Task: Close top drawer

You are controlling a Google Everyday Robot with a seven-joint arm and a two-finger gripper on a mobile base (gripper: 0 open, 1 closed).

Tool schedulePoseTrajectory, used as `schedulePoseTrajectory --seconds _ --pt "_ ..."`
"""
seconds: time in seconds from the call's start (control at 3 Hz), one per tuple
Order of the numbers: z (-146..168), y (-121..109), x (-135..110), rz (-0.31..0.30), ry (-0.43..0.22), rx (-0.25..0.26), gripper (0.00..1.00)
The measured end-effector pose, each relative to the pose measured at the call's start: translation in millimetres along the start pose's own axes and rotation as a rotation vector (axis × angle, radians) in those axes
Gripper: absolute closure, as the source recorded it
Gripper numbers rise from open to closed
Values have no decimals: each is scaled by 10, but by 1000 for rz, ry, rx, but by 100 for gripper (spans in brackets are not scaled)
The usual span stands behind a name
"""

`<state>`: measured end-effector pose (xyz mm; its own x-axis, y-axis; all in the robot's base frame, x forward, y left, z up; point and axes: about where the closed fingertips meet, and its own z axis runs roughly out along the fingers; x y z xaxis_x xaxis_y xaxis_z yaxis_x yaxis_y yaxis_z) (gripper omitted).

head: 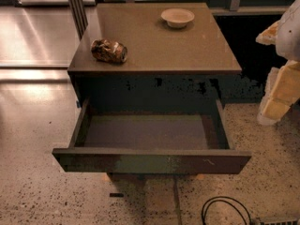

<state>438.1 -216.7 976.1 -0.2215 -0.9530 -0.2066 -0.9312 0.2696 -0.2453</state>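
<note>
The top drawer (150, 162) of a dark brown cabinet is pulled far out toward me. Its long flat front panel has worn greenish scuffs, and its grey-brown inner floor (145, 131) is bare. My gripper (281, 90) is at the right edge of the view, pale and yellowish. It hangs to the right of the drawer's right side, apart from it and well above the floor.
The cabinet top (154, 41) carries a crumpled can (109, 50) at the left and a small pale bowl (177, 17) at the back. A black cable loop (225, 212) lies on the speckled floor at the front right. A shiny metal surface (37, 27) is at the left.
</note>
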Motion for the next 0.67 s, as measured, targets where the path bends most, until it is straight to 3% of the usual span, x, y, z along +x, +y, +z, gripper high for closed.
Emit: schedulePoseTrajectory --seconds 0.67 --pt "44 32 1 -12 -5 -16 0"
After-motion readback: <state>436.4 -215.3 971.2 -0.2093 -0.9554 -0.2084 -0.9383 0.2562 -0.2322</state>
